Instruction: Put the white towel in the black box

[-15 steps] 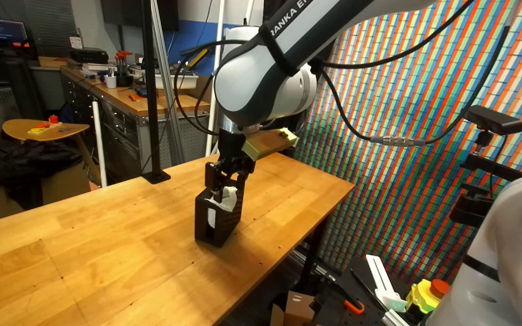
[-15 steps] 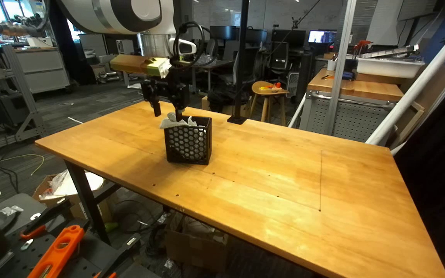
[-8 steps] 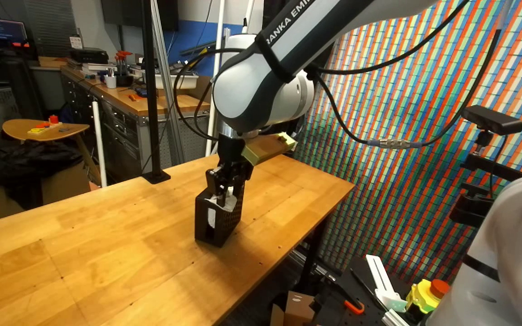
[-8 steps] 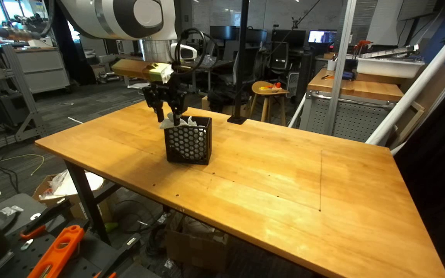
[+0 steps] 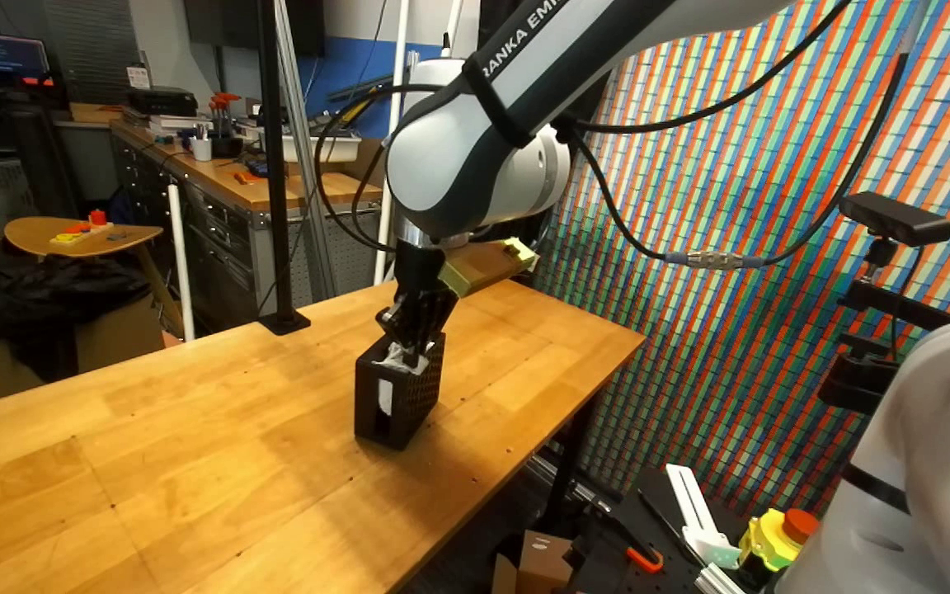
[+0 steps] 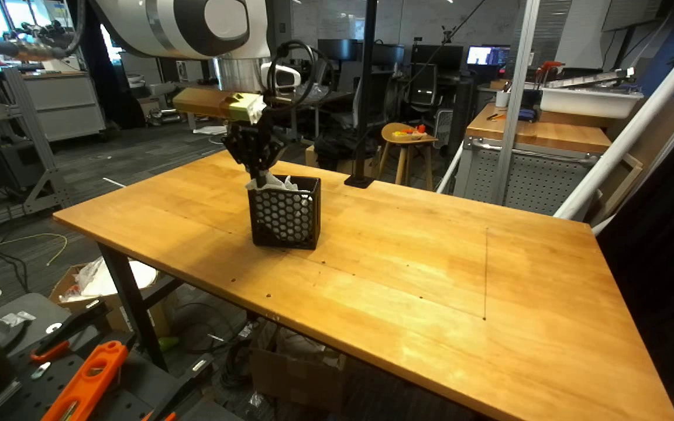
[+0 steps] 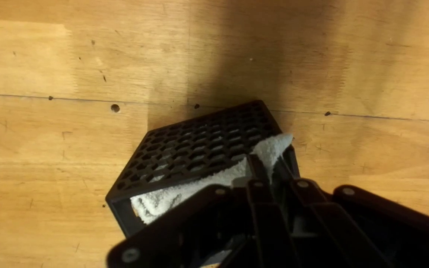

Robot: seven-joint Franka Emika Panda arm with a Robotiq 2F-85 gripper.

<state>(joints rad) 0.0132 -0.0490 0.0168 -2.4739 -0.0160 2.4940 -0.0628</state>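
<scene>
A honey-coloured wooden table [image 6: 407, 240] fills much of both exterior views. The white towel [image 7: 183, 190] lies largely inside the upright black box [image 6: 316, 216] on it, showing pale through the honeycomb side; in an exterior view a piece stands above the rim between ten and eleven o'clock. The gripper [image 7: 268, 163] points down there, fingers drawn together on a fold of the cloth. In the wrist view that pinch lies near the box's three o'clock end, a tip of towel poking out at one o'clock from the fingertips. Outward from the box, in an exterior view, the robot arm [image 5: 458, 148] hangs at one o'clock, a striped backdrop [image 5: 722, 355] fills two, a red-topped yellow button [image 5: 769, 540] sits at four, and a wooden stool [image 5: 36, 234] with small coloured pieces [image 5: 79, 228] stands at ten. In an exterior view, a black post [image 6: 366, 93] is at two o'clock, an orange tool [image 6: 83, 389] at eight.
</scene>
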